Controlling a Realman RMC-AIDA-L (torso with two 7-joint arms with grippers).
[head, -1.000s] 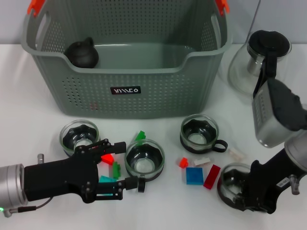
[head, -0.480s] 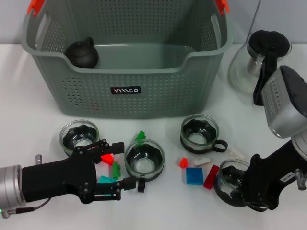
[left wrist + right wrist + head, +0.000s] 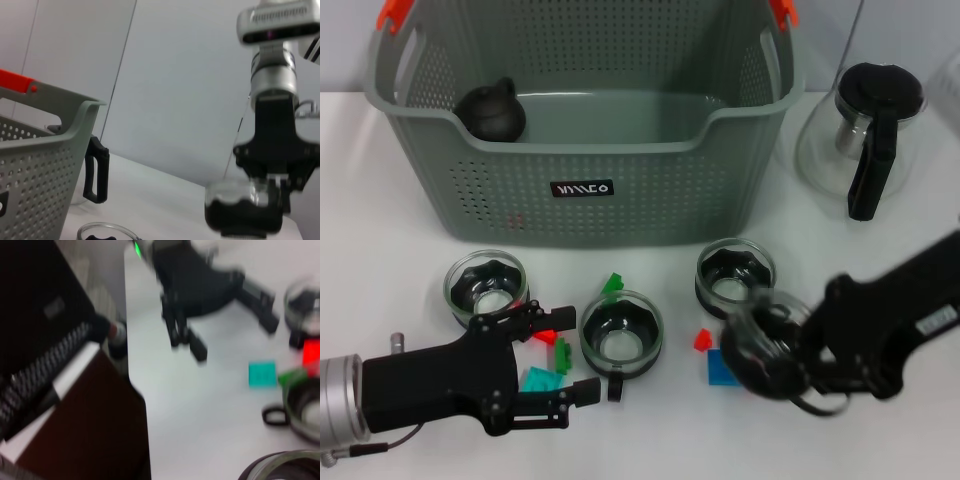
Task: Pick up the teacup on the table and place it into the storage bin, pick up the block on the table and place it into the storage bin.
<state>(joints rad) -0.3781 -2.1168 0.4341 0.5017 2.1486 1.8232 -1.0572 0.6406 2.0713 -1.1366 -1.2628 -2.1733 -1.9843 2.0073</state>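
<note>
My head cam looks down & fwd over the table (image 3: 380, 250), storage bin (image 3: 580, 150) at the far side. L wrist cam sits low near the tabletop, looking sideways across it, sharing the bin (image 3: 35, 150) w/ head. R wrist cam looks down from close above the table (image 3: 200, 405).

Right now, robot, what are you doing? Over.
Right gripper shut on teacup, lifted off table. Left gripper open over blocks. Bin ahead; other cups between.

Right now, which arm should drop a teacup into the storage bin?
Right. The right gripper already holds a teacup lifted off the table; the left gripper is open among the blocks.
</note>
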